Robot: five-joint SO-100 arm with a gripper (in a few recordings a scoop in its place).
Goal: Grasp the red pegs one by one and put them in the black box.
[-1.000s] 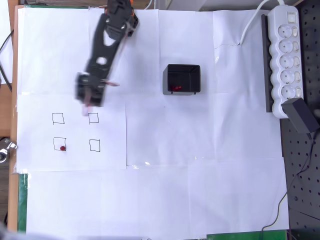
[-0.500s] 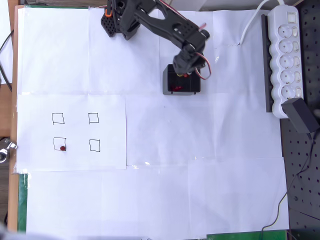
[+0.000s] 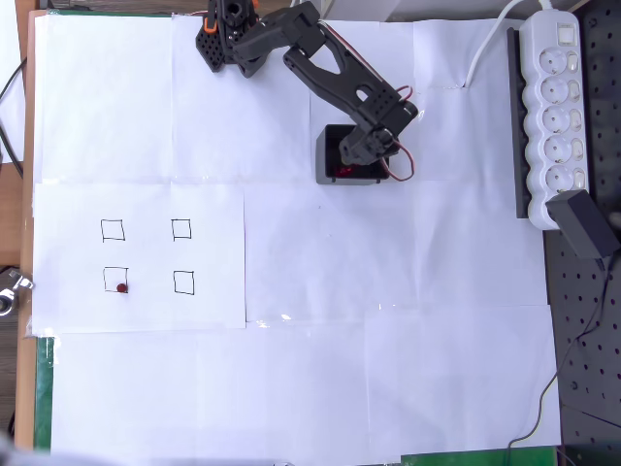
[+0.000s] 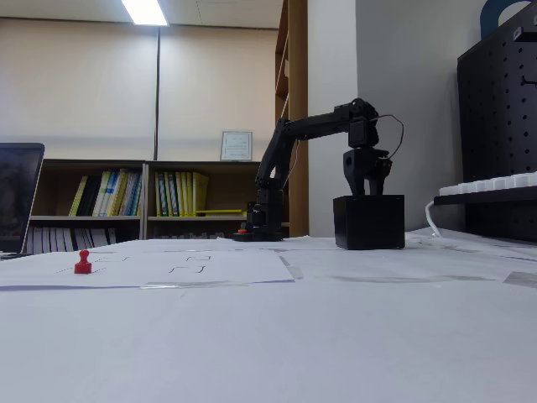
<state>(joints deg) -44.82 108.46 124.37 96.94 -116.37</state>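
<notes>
The desk (image 3: 388, 388) is papered white edge to edge, and the black arm (image 3: 320, 68) stretches from its base at the far edge out toward the middle. There's the power strip (image 3: 553, 107) along the right edge in the overhead view, an adapter (image 3: 585, 223) just below it. Over near the left edge sits the sheet with four drawn squares (image 3: 146, 257). The black box (image 3: 330, 155) stands in the far middle of the desk, and the gripper (image 3: 367, 148) hangs right over its open top; from the fixed view the gripper (image 4: 367, 186) points straight down just above the box (image 4: 369, 222). Can't tell whether the fingers are spread or closed. Red shows inside the box, pegs (image 3: 342, 171) on its floor. One red peg (image 3: 121, 287) sits on the front-left square, standing upright on the paper (image 4: 83, 263)
</notes>
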